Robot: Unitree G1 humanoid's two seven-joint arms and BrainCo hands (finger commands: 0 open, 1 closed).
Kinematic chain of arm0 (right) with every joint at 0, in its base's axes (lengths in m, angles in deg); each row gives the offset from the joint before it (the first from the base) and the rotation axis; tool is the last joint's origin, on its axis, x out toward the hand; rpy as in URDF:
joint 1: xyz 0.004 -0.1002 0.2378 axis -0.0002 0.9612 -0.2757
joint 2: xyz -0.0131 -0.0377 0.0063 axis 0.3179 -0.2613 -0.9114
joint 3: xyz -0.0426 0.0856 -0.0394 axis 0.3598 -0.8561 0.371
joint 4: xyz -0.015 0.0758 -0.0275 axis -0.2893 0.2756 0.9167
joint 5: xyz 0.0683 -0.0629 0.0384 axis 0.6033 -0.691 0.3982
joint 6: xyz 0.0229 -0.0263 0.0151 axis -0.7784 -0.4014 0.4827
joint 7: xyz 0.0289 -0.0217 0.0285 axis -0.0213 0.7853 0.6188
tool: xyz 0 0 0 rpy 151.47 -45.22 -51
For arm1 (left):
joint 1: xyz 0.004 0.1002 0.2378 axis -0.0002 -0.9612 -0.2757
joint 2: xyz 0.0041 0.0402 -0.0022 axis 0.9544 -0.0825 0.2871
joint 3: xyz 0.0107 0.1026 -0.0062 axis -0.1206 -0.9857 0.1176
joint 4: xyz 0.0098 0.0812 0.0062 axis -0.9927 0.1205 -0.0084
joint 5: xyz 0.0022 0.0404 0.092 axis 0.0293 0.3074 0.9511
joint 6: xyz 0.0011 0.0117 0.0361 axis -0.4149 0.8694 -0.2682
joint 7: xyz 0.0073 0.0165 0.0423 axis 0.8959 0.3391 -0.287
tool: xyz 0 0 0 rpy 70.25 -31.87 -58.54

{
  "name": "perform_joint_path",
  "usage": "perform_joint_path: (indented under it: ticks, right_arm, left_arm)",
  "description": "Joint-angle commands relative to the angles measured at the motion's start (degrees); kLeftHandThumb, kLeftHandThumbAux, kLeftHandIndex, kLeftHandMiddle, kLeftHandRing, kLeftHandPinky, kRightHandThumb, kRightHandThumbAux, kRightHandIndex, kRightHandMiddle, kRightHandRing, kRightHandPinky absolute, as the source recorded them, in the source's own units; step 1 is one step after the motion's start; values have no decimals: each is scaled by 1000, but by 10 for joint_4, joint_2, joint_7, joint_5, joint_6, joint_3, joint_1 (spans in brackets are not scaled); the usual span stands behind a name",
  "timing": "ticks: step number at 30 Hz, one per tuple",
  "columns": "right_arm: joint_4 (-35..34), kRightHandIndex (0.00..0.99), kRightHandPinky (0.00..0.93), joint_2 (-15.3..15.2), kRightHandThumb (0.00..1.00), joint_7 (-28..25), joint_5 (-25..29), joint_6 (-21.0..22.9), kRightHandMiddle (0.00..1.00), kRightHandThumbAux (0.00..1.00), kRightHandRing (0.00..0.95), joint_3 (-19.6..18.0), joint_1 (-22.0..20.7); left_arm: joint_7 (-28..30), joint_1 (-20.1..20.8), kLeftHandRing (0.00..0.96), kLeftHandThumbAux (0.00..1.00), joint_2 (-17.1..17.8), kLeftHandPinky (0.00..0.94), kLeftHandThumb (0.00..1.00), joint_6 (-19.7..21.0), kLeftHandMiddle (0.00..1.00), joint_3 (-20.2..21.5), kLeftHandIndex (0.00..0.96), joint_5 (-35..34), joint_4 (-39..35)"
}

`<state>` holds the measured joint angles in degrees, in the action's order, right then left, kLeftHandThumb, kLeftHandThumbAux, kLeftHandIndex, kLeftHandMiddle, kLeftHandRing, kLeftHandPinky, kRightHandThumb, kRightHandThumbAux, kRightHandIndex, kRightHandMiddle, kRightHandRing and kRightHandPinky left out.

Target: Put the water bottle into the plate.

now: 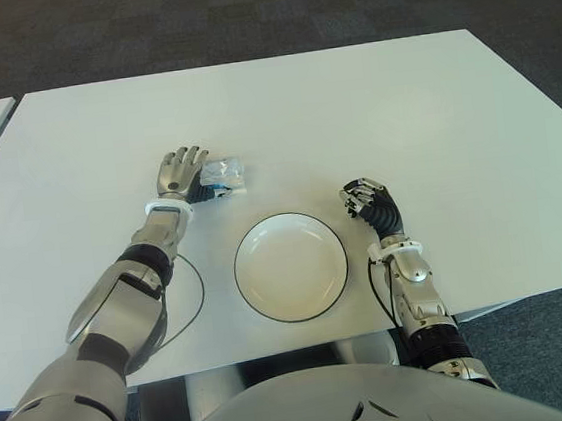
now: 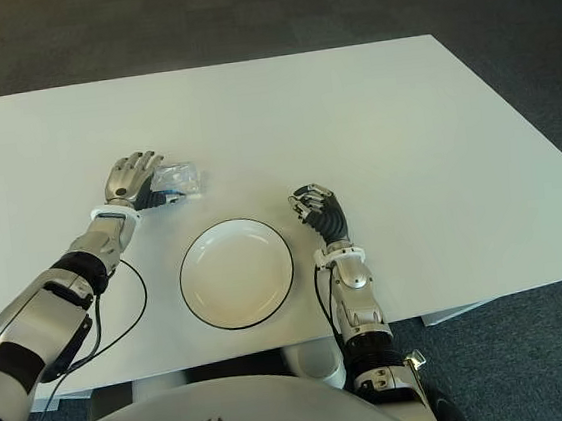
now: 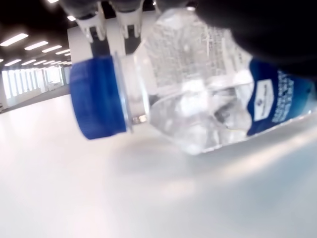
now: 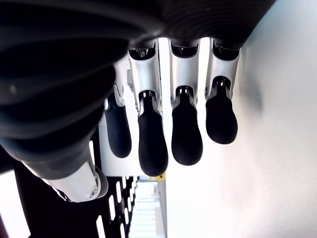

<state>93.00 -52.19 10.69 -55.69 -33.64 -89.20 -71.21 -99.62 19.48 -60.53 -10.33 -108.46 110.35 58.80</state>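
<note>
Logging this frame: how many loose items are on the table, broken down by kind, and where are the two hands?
Water bottle: 1, lying on its side beside the left hand, blue cap on.
Plate: 1, white with a dark rim, holding nothing.
Total: 2 on the white table.
The right hand, fingers curled, holds nothing and shows to the right of the plate.

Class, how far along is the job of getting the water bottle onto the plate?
Nothing is delivered yet: the plate holds nothing. In hand: the left hand is against the water bottle, which lies on the table; a firm grasp isn't clear. Left: lift and place. The right hand shows right of the plate.
</note>
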Motion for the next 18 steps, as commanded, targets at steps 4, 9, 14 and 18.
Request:
perform_joint_path:
  ticks: [4,9,14,18]
  right_arm:
    - [-1,436,676,4,707,9,1,27,668,728,670,-3,18]
    - [-8,436,668,5,707,12,2,34,661,728,663,-4,21]
    - [-10,437,676,5,707,10,4,34,660,728,664,-6,22]
    - [-8,437,684,4,707,8,6,31,663,727,668,-7,22]
  left_arm:
    - [41,-40,272,447,-19,328,657,8,247,-13,139,-13,41]
    - [39,-40,450,499,-18,483,712,13,436,-3,351,-34,33]
    - [31,-47,616,646,-19,632,823,7,526,9,379,-59,27]
    - [30,-54,701,659,-19,745,843,-2,544,23,395,-81,24]
